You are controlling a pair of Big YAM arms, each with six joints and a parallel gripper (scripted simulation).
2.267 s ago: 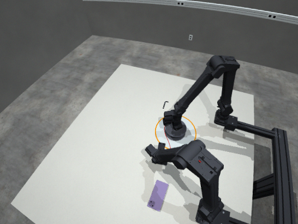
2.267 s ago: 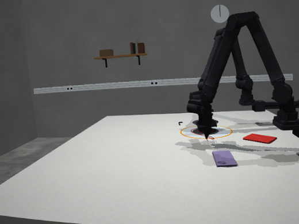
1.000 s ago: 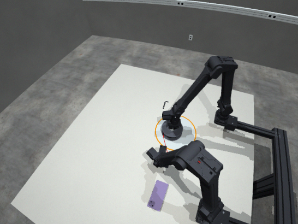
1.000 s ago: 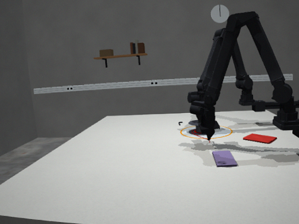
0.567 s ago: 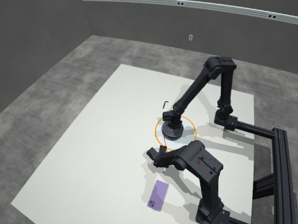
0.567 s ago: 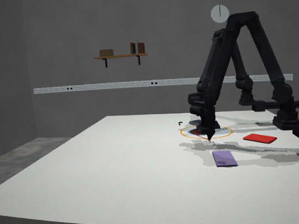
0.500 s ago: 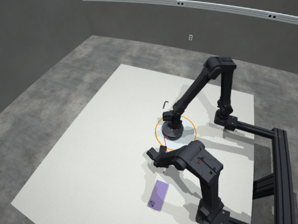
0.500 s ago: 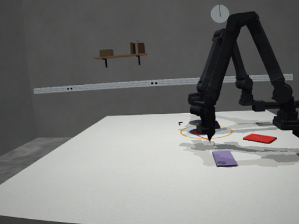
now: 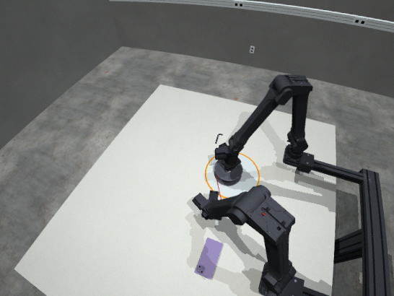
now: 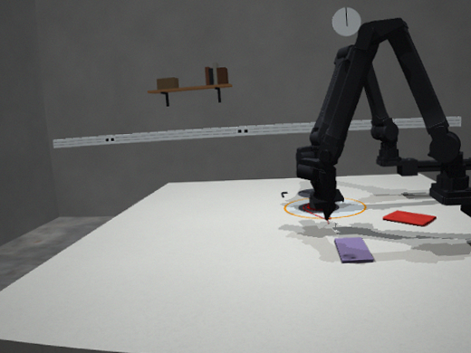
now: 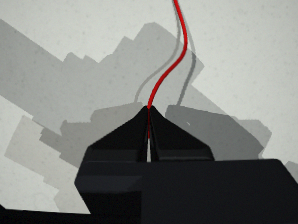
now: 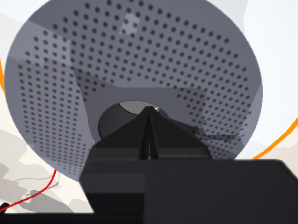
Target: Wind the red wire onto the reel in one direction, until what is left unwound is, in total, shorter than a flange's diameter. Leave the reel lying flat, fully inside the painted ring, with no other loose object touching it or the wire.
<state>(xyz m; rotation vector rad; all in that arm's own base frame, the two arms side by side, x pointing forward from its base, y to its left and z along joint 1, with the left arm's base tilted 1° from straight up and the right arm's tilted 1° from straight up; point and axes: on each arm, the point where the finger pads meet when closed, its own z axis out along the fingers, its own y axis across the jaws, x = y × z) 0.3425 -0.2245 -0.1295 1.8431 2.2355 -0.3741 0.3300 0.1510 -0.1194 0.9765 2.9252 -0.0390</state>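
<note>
The dark reel [image 9: 231,177] [image 12: 165,50] is flange side up inside the orange painted ring [image 9: 259,177] [image 10: 365,207]. The red wire [image 9: 219,189] [image 10: 317,215] [image 11: 185,42] [image 12: 49,186] runs from the reel toward my left gripper [image 10: 327,219] [image 11: 148,112], which is shut on it near the table outside the ring. Some red windings show low on the reel in the exterior view. My right gripper [image 9: 231,167] [image 12: 149,112] is shut with nothing visible between its fingers. Its tips are at the reel's centre hole; their depth is unclear.
A small black hex key [image 9: 218,137] [image 10: 283,194] lies beyond the ring. A purple phone [image 9: 210,257] [image 10: 353,250] lies near the left arm. A red flat block [image 10: 409,217] lies beside the ring, hidden under the left arm in the top view.
</note>
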